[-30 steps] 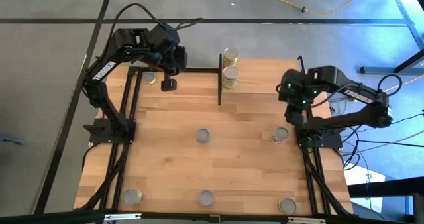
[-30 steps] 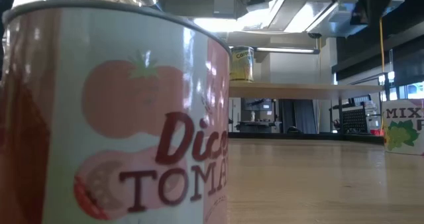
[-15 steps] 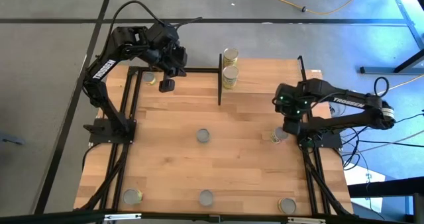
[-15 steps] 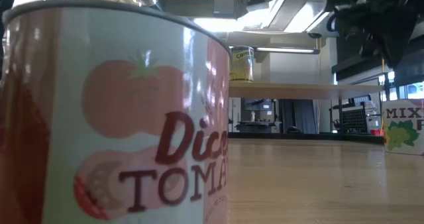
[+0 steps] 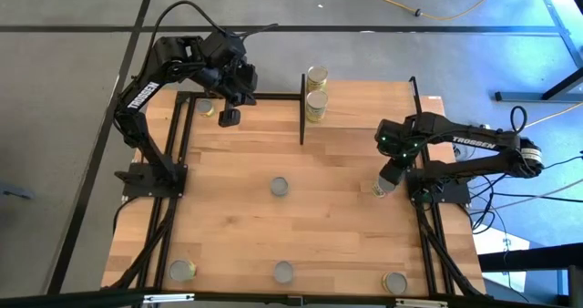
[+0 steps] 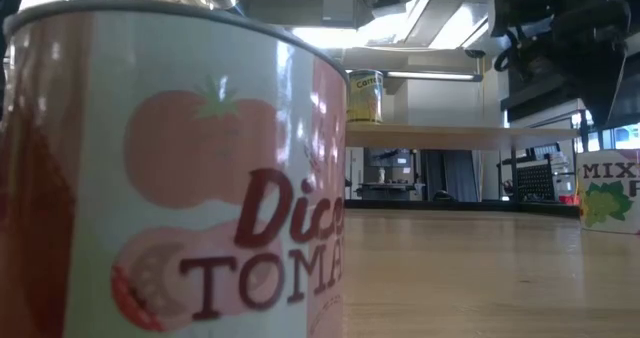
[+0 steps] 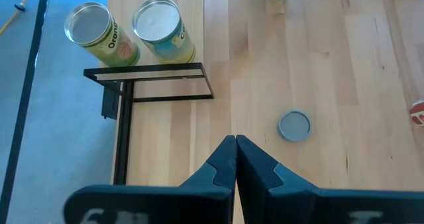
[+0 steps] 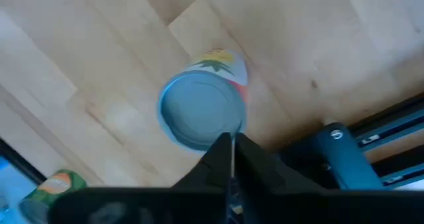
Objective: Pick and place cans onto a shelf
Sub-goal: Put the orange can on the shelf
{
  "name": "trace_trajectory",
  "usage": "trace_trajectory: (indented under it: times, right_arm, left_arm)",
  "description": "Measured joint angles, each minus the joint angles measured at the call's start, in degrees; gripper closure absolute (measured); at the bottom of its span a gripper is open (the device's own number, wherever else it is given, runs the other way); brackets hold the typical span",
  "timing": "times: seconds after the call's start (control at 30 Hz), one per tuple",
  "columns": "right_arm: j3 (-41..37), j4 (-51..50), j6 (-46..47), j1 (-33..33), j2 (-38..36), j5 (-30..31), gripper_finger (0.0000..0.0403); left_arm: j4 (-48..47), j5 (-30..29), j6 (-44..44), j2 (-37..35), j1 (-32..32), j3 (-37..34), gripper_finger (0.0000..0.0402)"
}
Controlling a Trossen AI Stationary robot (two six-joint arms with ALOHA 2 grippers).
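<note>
The big wooden worktop (image 5: pixel 301 208) carries the shelf (image 5: pixel 360 107) at its far edge, with two cans (image 5: pixel 316 93) on it. The right tool (image 8: pixel 232 144), clenched, hovers over a can (image 8: pixel 202 111) near the right edge. The left tool (image 7: pixel 235 148), clenched and empty, waits near the far left corner.

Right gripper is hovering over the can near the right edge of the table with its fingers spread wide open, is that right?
Not quite. The right gripper does hover over that can near the table's right edge, but its fingers are closed together, not spread wide. The right wrist view shows the two fingers meeting just above the can's grey lid, without gripping it.
</note>
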Motion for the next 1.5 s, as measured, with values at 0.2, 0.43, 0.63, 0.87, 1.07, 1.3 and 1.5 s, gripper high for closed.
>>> trace_trajectory:
  times: [0.2, 0.43, 0.63, 0.87, 1.07, 1.3, 1.5]
  right_arm:
    - [0.02, 0.49, 2.27, 0.00, 0.00, 0.43, 0.0372]
    - [0.00, 0.53, 3.34, 0.00, 0.29, 0.74, 0.0323]
    - [-4.30, 1.60, 4.63, 0.00, 0.26, 0.74, 0.0314]
    - [-8.68, 6.21, 4.59, 0.00, 0.41, 0.89, 0.0314]
    - [-9.26, 8.92, 3.16, -0.01, 0.78, 5.94, 0.0314]
    - [-11.21, 9.61, 3.77, -0.04, 0.68, 1.79, 0.0314]
    - [-11.29, 9.75, 4.72, -0.04, 0.70, 1.81, 0.0324]
  left_arm:
    - [0.00, -0.02, 0.04, 0.00, 0.00, 0.00, 0.0401]
    - [0.00, -0.02, 0.07, 0.00, 0.00, 0.00, 0.0401]
    - [0.00, -0.02, 0.07, 0.00, 0.00, 0.00, 0.0401]
    - [0.01, -0.33, 0.07, 0.00, 0.00, 0.00, 0.0401]
    - [0.02, -0.31, 0.04, 0.00, -0.02, 0.00, 0.0401]
    - [0.00, -0.28, 0.04, 0.00, -0.02, 0.00, 0.0401]
    - [0.02, -0.30, 0.07, 0.00, -0.01, 0.00, 0.0401]
